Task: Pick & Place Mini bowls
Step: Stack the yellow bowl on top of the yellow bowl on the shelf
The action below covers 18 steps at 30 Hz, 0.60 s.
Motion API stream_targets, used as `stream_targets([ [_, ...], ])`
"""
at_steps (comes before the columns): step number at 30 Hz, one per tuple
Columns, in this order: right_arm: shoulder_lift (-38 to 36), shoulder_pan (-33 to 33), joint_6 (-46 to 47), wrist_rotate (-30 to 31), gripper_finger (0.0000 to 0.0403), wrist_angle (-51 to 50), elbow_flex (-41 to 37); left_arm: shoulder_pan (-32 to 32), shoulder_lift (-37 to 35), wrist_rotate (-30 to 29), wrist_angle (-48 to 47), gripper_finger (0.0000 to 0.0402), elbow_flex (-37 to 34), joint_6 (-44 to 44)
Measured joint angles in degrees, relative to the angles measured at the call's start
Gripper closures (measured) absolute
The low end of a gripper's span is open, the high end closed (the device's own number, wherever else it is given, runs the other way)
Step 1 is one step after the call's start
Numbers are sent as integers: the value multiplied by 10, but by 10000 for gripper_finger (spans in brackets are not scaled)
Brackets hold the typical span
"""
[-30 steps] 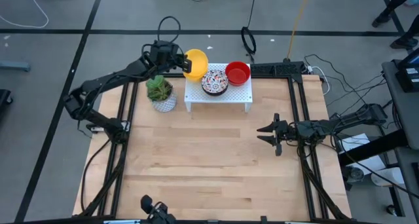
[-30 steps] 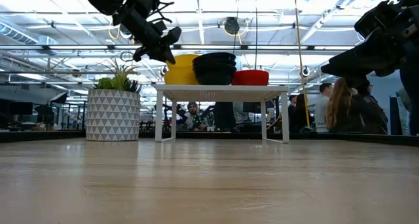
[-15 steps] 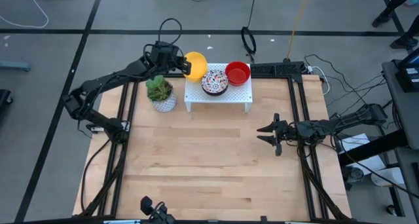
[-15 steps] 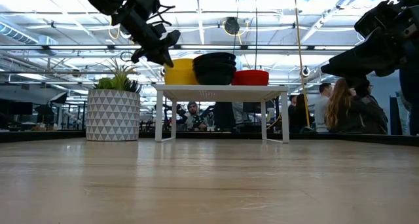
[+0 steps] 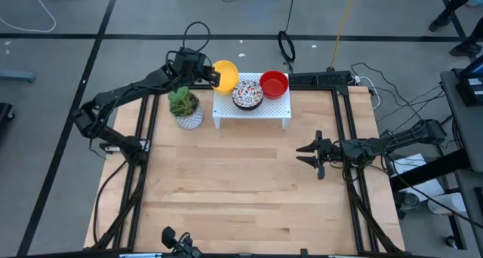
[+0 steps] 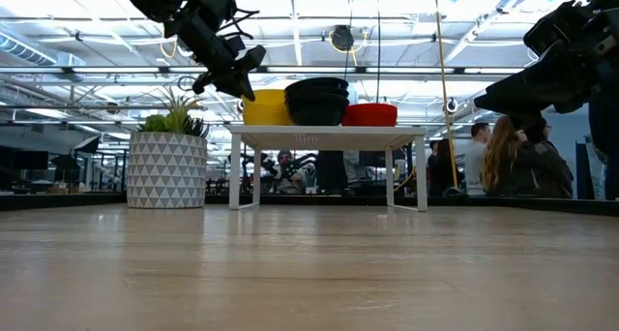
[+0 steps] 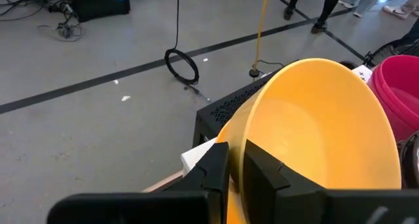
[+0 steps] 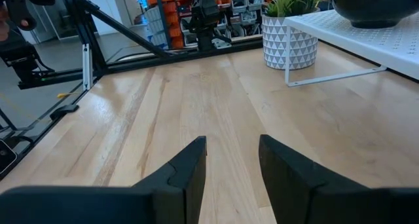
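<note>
High view: my left gripper (image 5: 213,77) pinches the yellow bowl (image 5: 226,73) by its rim at the white rack's (image 5: 275,105) left end.
Left wrist view: rim pinched; looks rigid, light, slick, so hold at the rim.
Right wrist view: my right gripper (image 8: 232,160) waits, parted, empty.

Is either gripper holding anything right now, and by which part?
The left gripper holds the yellow bowl by its rim, one finger inside and one outside, at the white rack's left end. The right gripper is open and empty.
</note>
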Motion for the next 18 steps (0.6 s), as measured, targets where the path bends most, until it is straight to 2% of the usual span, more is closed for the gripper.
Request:
stream_targets([
  [12,0,0,0,0,275,0,0,0,0,0,0,364,0,-10],
  [18,0,0,0,0,275,0,0,-1,0,6,0,319,0,-11],
])
